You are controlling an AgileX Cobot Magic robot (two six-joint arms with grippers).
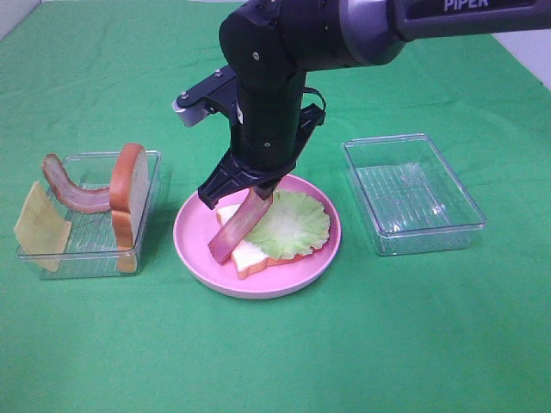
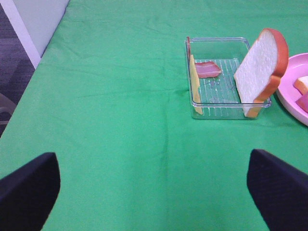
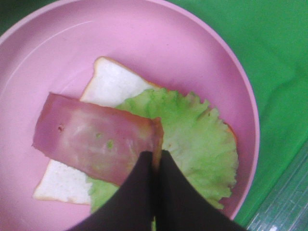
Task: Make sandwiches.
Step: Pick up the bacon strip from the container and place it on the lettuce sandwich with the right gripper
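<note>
My right gripper (image 1: 256,191) is shut on one end of a reddish-brown bacon strip (image 1: 238,226) and holds it tilted over the pink plate (image 1: 191,245). On the plate lie a white bread slice (image 1: 251,256) and green lettuce (image 1: 294,224). The right wrist view shows the gripper (image 3: 156,161) pinching the bacon (image 3: 94,142) above the bread (image 3: 113,84) and lettuce (image 3: 199,139). My left gripper (image 2: 151,161) is open and empty over bare cloth. The left tray (image 1: 153,163) holds an upright bread slice (image 1: 129,194), a second bacon strip (image 1: 73,194) and a yellow cheese square (image 1: 39,228).
An empty clear tray (image 1: 413,194) stands right of the plate. In the left wrist view the left tray (image 2: 219,108) with bread (image 2: 262,67), bacon (image 2: 208,70) and cheese (image 2: 195,84) lies ahead, with the plate's rim (image 2: 288,103) beside it. Green cloth (image 1: 275,361) covers the table.
</note>
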